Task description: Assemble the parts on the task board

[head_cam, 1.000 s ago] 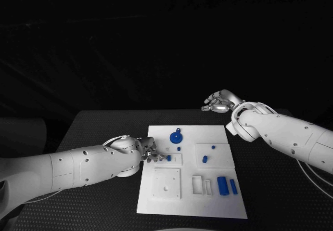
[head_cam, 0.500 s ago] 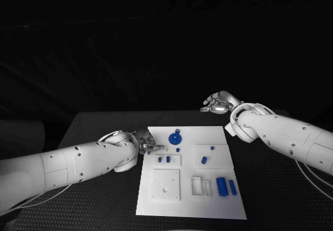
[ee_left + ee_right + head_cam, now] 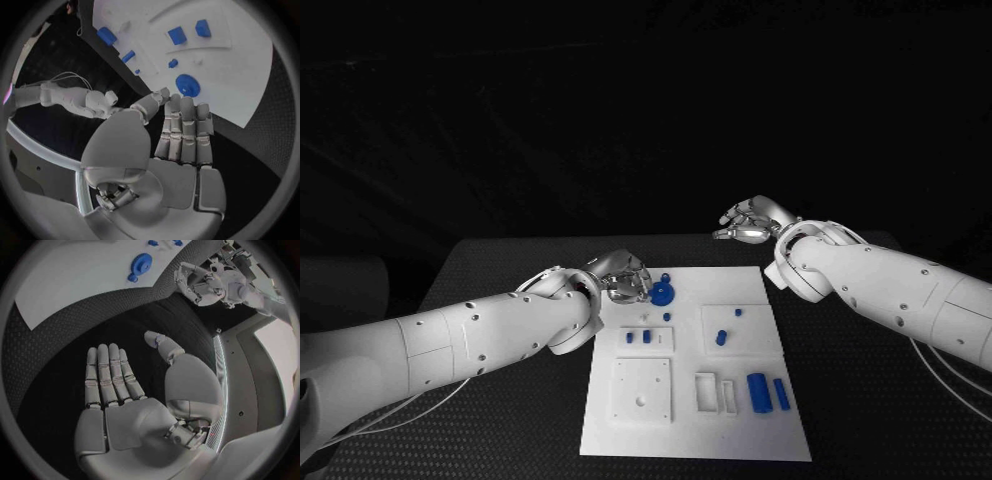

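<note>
My left hand point(image 3: 620, 272), fingers partly curled and holding nothing, is hovering by the round blue disc part point(image 3: 664, 294) near the white task board's point(image 3: 733, 440) far edge. I should be centring over it before closing. My right hand point(image 3: 754, 218) is idling open-fingered beyond the board.

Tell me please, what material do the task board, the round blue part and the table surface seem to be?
The task board looks like matte white plastic: flat, even and without glare. The round blue part seems to be moulded or printed plastic, solid blue and dull. The table seems covered by a black mat with a fine dotted texture, perhaps rubber or foam.
</note>
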You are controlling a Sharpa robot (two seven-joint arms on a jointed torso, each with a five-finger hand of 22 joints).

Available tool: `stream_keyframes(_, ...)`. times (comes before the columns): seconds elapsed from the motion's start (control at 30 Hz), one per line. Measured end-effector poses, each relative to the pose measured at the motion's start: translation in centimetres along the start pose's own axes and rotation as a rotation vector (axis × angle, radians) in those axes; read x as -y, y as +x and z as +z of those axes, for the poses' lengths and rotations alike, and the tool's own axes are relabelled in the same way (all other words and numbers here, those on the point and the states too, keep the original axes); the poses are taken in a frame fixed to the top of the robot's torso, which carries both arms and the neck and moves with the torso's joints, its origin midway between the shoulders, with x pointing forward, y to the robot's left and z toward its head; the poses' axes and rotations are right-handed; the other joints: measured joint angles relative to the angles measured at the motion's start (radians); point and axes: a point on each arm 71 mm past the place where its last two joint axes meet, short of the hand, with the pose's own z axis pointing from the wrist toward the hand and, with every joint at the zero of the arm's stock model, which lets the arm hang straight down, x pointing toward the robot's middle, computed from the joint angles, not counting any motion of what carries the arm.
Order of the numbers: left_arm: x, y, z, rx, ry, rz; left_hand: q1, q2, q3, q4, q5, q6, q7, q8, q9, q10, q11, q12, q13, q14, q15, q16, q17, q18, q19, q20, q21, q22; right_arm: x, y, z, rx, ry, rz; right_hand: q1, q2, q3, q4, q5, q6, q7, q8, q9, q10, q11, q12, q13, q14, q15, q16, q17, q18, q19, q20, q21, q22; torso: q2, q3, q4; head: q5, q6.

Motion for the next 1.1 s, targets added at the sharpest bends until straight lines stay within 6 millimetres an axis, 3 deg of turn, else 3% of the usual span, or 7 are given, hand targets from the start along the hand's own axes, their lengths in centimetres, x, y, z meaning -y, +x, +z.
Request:
stream_keyframes(0.07, 0.8, 0.3, 0.5, 0.002, 0.052, 0.053, 0.0, -0.013, 0.021, -0.015, -0.037, 0.002, 0.002, -0.024, -0.013, -0.001, 0.012, -0.067, -0.039, 0.009, 0.009, 0.003, 0.0, 0.0, 0.009, -0.002, 0.0, 0.01, 0.0, 0.1, 0.0, -0.001, -0.001, 0.0, 0.0, 0.0, 0.0, 0.0, 0.0, 0.0, 0.0, 0.0, 0.0, 0.0, 0.0, 0.0, 0.0, 0.0, 0.0, 0.0, 0.0, 0.0, 0.0, 0.0, 0.0, 0.0, 0.0, 0.0002, 0.0, 0.0, 0.001)
stream_keyframes(0.13, 1.6, 0.7, 0.9, 0.0, 0.101, 0.109, 0.009, -0.023, 0.031, -0.02, -0.045, 0.003, 0.003, -0.039, -0.019, -0.003, 0.017, -0.11, -0.062, 0.011, 0.011, 0.008, 0.0, 0.0, 0.011, -0.004, 0.0, 0.015, -0.1, 0.1, 0.0, -0.003, -0.001, 0.001, 0.0, 0.0, 0.0, 0.0, 0.0, 0.0, 0.0, 0.0, 0.0, 0.0, 0.0, 0.0, -0.001, 0.0, 0.0, 0.0, -0.001, 0.0, 0.0, 0.0, 0.0, 0.001, 0.0, 0.0002, -0.0003, 0.0, 0.003)
stream_keyframes(0.27, 2.7, 1.3, 1.4, -0.016, 0.189, 0.231, 0.05, -0.03, 0.062, -0.02, 0.031, 0.007, 0.0, -0.05, -0.023, 0.003, 0.023, -0.162, -0.086, 0.008, 0.022, 0.008, 0.0, 0.009, 0.011, -0.003, 0.0, 0.016, -0.1, 0.2, 0.0, -0.004, -0.002, 0.002, 0.0, 0.0, 0.0, 0.0, 0.0, 0.0, 0.0, 0.0, 0.0, 0.0, 0.0, 0.0, -0.001, 0.0, 0.0, 0.0, -0.001, 0.0, 0.0, 0.0, 0.0, 0.001, 0.001, 0.0003, -0.0016, 0.0, 0.007)
stream_keyframes(0.37, 3.3, 1.8, 1.6, -0.034, 0.236, 0.311, 0.052, -0.032, 0.063, -0.02, 0.032, 0.007, 0.0, -0.056, -0.024, -0.003, 0.028, -0.183, -0.094, 0.008, 0.022, 0.008, 0.0, 0.016, 0.011, -0.003, 0.0, 0.016, -0.1, 0.2, 0.0, -0.004, -0.002, 0.002, 0.0, 0.0, 0.0, 0.0, 0.0, 0.0, 0.0, 0.0, 0.0, 0.0, 0.0, 0.0, -0.001, 0.0, 0.0, 0.0, -0.001, 0.0, 0.0, 0.0, 0.0, 0.001, 0.002, 0.0005, -0.0023, 0.0, 0.009)
stream_keyframes(0.63, 4.1, 2.9, 2.0, -0.077, 0.29, 0.438, 0.024, -0.06, 0.058, -0.007, -0.055, -0.016, -0.006, -0.085, -0.035, -0.012, 0.037, -0.24, -0.116, 0.009, 0.029, 0.013, -0.001, 0.015, 0.022, -0.007, -0.004, 0.016, -0.1, 0.2, 0.0, -0.006, -0.003, 0.003, 0.0, 0.0, 0.0, 0.0, 0.0, 0.0, 0.0, 0.0, 0.0, 0.0, 0.0, 0.004, -0.002, 0.0, 0.0, 0.0, -0.002, 0.0, 0.0, 0.0, 0.0, 0.001, 0.006, 0.0012, -0.0041, -0.001, 0.011)
stream_keyframes(0.73, 4.0, 3.3, 2.2, -0.09, 0.292, 0.462, 0.018, -0.066, 0.059, 0.005, -0.114, -0.016, -0.006, -0.091, -0.037, -0.01, 0.039, -0.252, -0.121, 0.014, 0.034, 0.023, 0.001, 0.015, 0.03, -0.009, -0.004, 0.016, -0.2, 0.3, 0.0, -0.007, -0.005, 0.004, 0.0, 0.0, 0.0, 0.0, 0.0, 0.0, 0.0, 0.0, 0.0, 0.0, 0.0, 0.004, -0.002, 0.0, 0.0, 0.0, -0.002, 0.0, 0.0, 0.0, 0.0, 0.001, 0.006, 0.001, -0.0046, -0.002, 0.011)
stream_keyframes(1.1, 3.5, 4.0, 2.7, -0.134, 0.275, 0.52, 0.018, -0.066, 0.064, 0.016, -0.118, -0.02, -0.002, -0.107, -0.05, -0.012, 0.044, -0.286, -0.136, 0.014, 0.034, 0.028, 0.003, 0.024, 0.03, -0.009, -0.004, 0.015, -0.4, 0.4, -0.1, -0.01, -0.009, 0.006, 0.0, 0.0, 0.0, 0.0, 0.0, 0.0, 0.0, 0.004, -0.001, 0.0, 0.0, 0.004, -0.003, 0.0, 0.0, 0.004, -0.003, 0.0, 0.0, 0.0, 0.0, 0.002, 0.007, 0.0002, -0.0047, -0.008, 0.006)
